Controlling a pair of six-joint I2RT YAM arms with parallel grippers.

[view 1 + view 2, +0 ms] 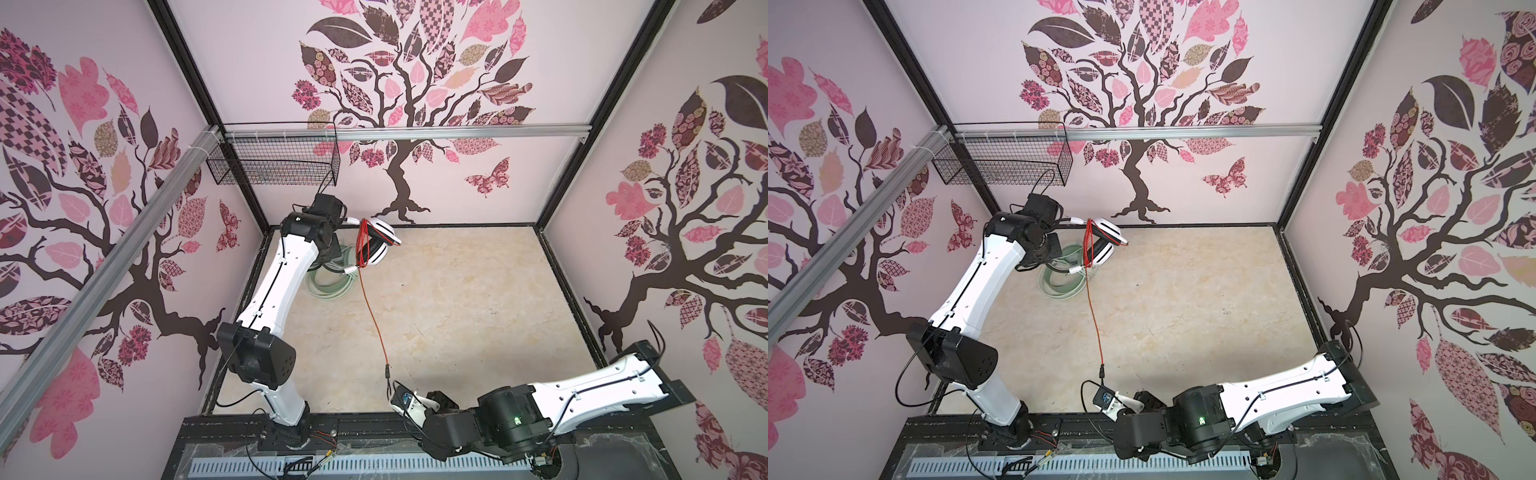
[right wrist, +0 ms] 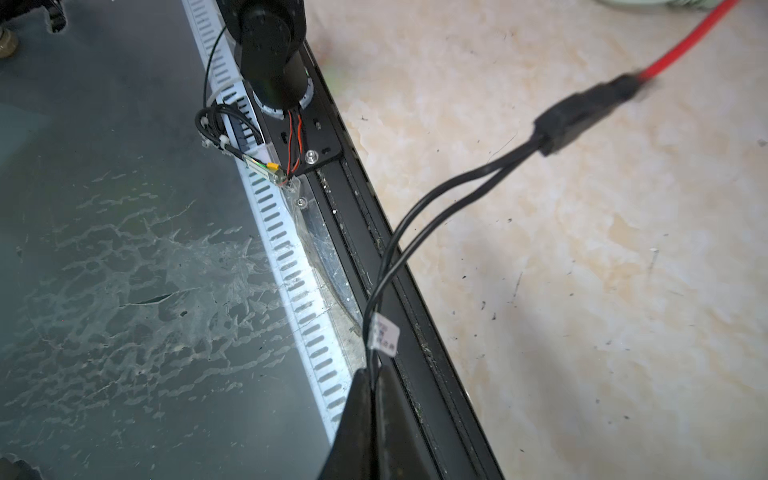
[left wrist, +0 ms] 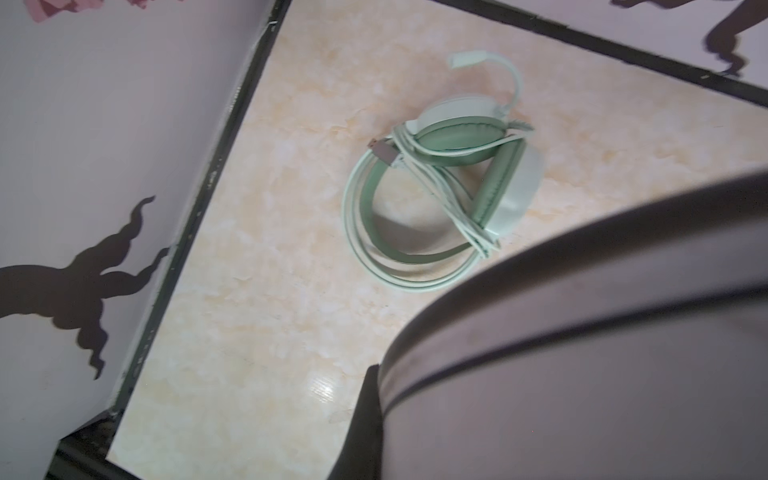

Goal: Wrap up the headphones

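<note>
My left gripper is raised over the back left of the table, shut on the white headphones with black pads. In the left wrist view their white band fills the frame beside one dark finger. Their orange-red cord hangs in loops over the headphones, and one strand runs down to the front. There my right gripper is shut on the cord's thin black split end, past the black junction. The mint-green headphones lie on the table below the left gripper, pale cord wound around them.
A black wire basket hangs on the aluminium rail at the back left. Patterned walls close in three sides. The black frame edge and a slotted cable duct run along the front under my right gripper.
</note>
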